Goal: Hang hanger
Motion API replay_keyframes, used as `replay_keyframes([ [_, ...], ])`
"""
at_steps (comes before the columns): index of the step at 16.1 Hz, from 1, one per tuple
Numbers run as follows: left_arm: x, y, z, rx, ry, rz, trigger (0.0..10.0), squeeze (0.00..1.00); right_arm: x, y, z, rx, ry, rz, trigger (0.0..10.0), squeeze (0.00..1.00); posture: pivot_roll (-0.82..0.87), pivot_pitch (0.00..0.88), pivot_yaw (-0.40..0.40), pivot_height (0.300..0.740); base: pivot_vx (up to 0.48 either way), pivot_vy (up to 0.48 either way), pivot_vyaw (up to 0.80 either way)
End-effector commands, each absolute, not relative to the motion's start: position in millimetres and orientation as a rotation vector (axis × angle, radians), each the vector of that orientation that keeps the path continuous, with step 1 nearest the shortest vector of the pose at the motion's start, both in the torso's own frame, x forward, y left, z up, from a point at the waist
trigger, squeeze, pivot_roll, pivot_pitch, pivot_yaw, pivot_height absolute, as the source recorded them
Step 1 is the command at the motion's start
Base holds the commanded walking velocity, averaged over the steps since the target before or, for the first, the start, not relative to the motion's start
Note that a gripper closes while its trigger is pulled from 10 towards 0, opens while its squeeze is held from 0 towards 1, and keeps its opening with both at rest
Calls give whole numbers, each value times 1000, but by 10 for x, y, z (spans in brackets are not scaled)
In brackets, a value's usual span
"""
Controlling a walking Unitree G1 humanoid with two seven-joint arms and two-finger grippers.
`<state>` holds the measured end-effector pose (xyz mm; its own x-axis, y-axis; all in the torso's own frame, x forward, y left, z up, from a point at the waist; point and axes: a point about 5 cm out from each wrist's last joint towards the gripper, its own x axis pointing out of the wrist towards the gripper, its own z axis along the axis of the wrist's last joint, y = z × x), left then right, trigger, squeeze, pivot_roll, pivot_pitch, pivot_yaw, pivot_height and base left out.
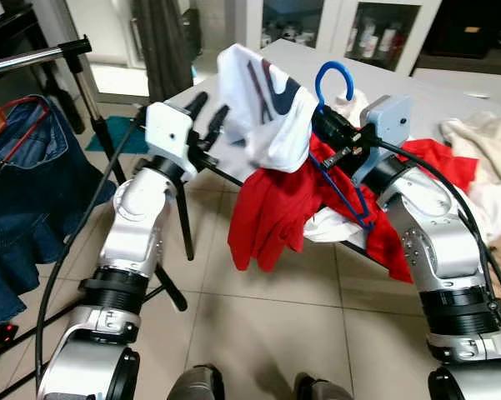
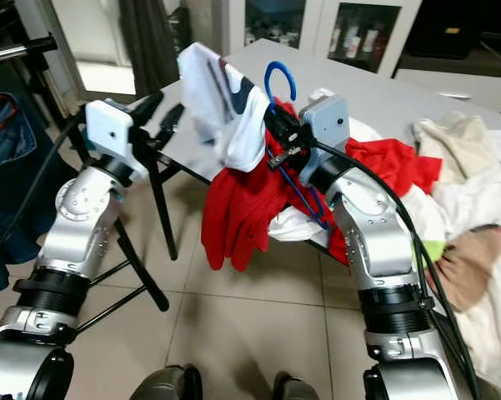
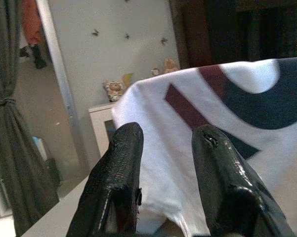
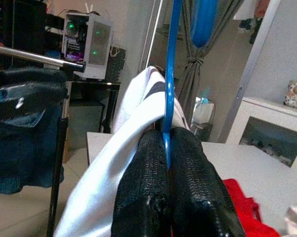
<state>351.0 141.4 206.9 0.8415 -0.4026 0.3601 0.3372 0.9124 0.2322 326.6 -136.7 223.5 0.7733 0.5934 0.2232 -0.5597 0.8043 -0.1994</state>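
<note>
Right gripper [image 4: 167,163] clamps blue hanger [image 1: 333,79]; left gripper [image 1: 207,111], fingers apart, faces draped white shirt [image 1: 263,108].

blue hanger [image 1: 333,79], white shirt [image 1: 263,112] navy-maroon print

Even indoor light, sharp head views with bent edges, dimmer and softer wrist views

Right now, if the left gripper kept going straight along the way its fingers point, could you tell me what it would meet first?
Most likely the white shirt draped on the blue hanger. The open left gripper points at it; the gap is hard to judge.
</note>
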Motion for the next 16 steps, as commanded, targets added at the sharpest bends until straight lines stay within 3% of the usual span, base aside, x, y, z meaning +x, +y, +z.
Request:
replay_keyframes([
  [1, 3540, 1484, 2119, 170, -428, -352, 10000, 0, 3254, -1404, 2373, -133, -362, 630, 10000, 0, 85, 23, 10, 740, 0, 0, 0],
  [6, 3495, 1291, 2018, 172, -418, -392, 10000, 0, 3467, -1528, 2470, -84, -375, 429, 10000, 0, 92, 22, 7, 740, 0, 0, 0],
  [16, 3505, 1276, 2015, 154, -425, -377, 10000, 0, 3305, -1410, 2634, 26, -475, 654, 10000, 0, 84, 23, 7, 740, 0, 0, 0],
])
